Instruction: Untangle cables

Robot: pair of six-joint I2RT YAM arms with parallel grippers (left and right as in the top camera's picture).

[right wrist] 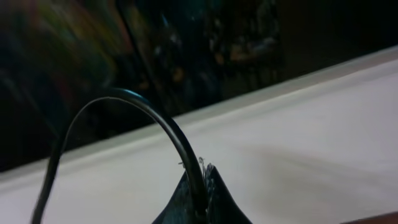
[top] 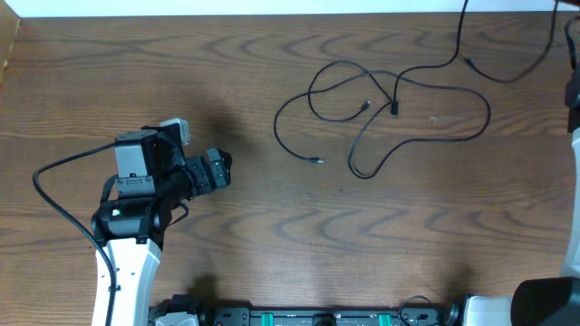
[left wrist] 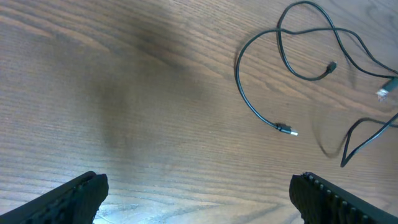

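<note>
Thin black cables (top: 390,113) lie in crossed loops on the wooden table, right of centre, with small plug ends (top: 316,160). One strand (top: 460,41) runs up past the far edge at the top right. My left gripper (top: 220,169) is open and empty, left of the cables and pointing at them. The left wrist view shows its open fingers (left wrist: 199,193) and, farther off, a cable loop (left wrist: 249,99) with a plug (left wrist: 286,129). My right gripper (right wrist: 202,180) is shut on a black cable (right wrist: 168,127). In the overhead view only a bit of it (top: 573,91) shows at the right edge.
The wooden table (top: 272,235) has a pale far edge (top: 272,7). The left arm's own thick black wire (top: 54,195) loops at the left. The arm bases (top: 308,317) stand along the front edge.
</note>
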